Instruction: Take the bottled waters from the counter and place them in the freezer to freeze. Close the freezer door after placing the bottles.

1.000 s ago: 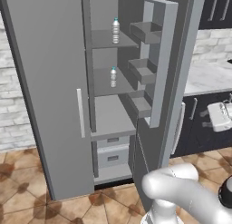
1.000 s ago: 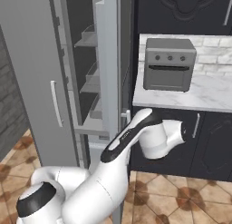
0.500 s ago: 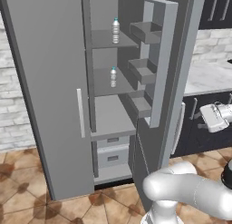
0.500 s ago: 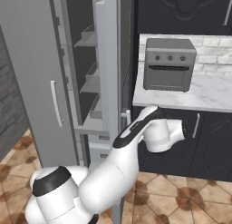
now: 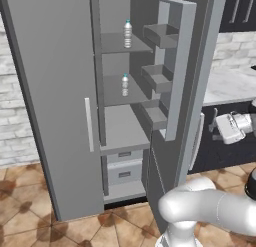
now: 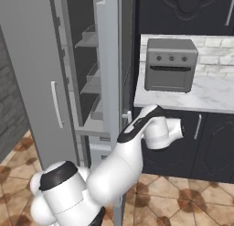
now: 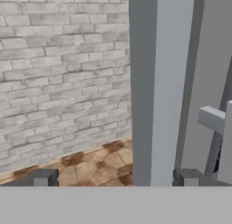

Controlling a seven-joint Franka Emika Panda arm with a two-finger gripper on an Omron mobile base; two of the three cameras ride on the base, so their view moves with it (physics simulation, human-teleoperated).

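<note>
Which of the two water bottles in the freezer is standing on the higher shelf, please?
The bottle nearest the top of the freezer; the other bottle stands one shelf below it.

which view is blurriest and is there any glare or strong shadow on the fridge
Hand view: softest, the freezer door edge and brick wall look smeared up close. Left base view: sharp, even flat light, the two bottled waters readable on the shelves, no glare. Right base view: freezer interior falls into dim shade, toaster oven evenly lit, no highlights.
</note>
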